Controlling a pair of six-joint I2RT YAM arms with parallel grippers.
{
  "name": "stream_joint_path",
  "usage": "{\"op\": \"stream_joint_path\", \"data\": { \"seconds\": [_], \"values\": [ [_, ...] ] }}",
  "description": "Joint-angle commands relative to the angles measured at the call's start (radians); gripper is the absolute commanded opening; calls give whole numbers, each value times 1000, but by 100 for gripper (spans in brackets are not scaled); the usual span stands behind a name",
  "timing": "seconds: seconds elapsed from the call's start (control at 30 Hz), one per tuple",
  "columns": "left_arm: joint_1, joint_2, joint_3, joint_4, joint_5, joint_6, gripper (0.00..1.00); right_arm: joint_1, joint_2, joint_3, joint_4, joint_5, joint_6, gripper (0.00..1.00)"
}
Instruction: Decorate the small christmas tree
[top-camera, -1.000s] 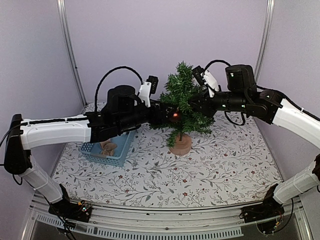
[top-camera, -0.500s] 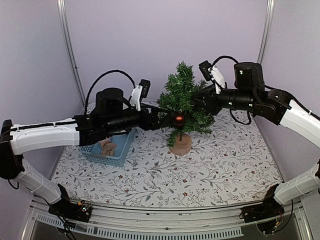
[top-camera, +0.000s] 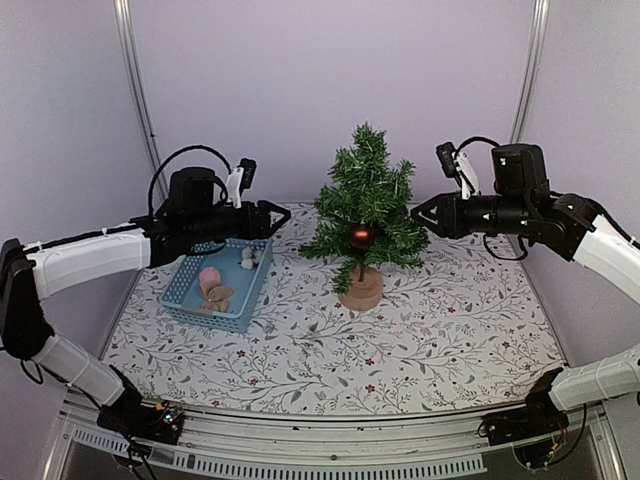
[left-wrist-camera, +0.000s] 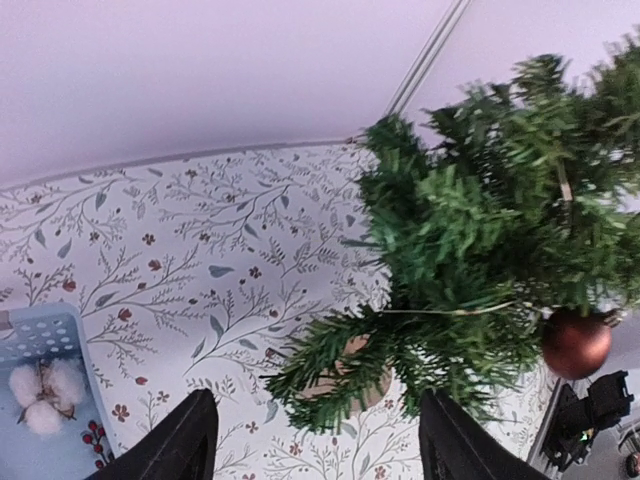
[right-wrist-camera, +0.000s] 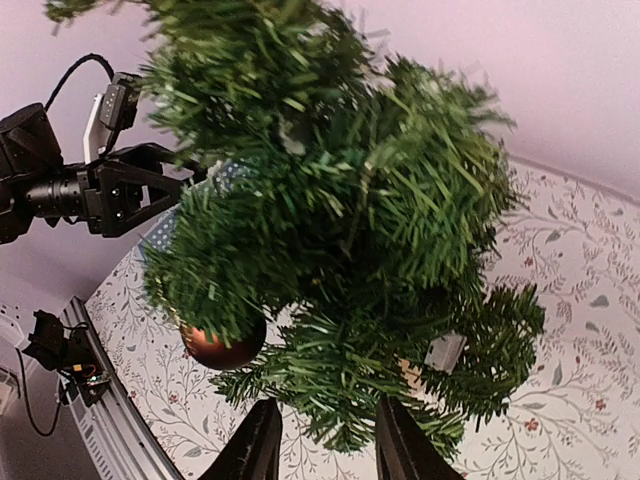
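The small christmas tree (top-camera: 366, 197) stands upright on its round wooden base (top-camera: 362, 291) in the middle of the table. A shiny red ball (top-camera: 360, 237) hangs from a lower front branch; it also shows in the left wrist view as the red ball (left-wrist-camera: 576, 343) and in the right wrist view as the red ball (right-wrist-camera: 222, 346). My left gripper (top-camera: 278, 214) hovers left of the tree, open and empty, above the far end of the blue basket (top-camera: 182, 291). On the tree's right, my right gripper (top-camera: 421, 214) is open, clear of the branches, holding nothing.
The blue basket holds pinkish-tan ornaments (top-camera: 213, 289) and a white cotton puff (top-camera: 247, 259). The cotton puff (left-wrist-camera: 45, 396) and red berries (left-wrist-camera: 97, 438) show in the left wrist view. Purple walls with metal posts close in the back and sides.
Both arms have drawn back from the tree, the left one leftward over the basket, the right one rightward. The red ball stays hanging on the branch. The right jaws have widened.
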Motion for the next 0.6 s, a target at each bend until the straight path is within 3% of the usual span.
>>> {"op": "stream_joint_path", "data": {
  "seconds": [0.0,0.17,0.33,0.57],
  "values": [
    [53,106,70,-64,131,50,70,-52,-27,-78,-48,-90,161,37],
    [56,270,164,-123,230,105,66,-107,-24,-169,-37,-149,239,44],
    [55,336,167,-49,305,108,61,-156,-7,-246,27,-227,294,44],
    [38,347,117,-14,372,114,42,-172,47,-296,132,-311,338,45]
  ]
}}
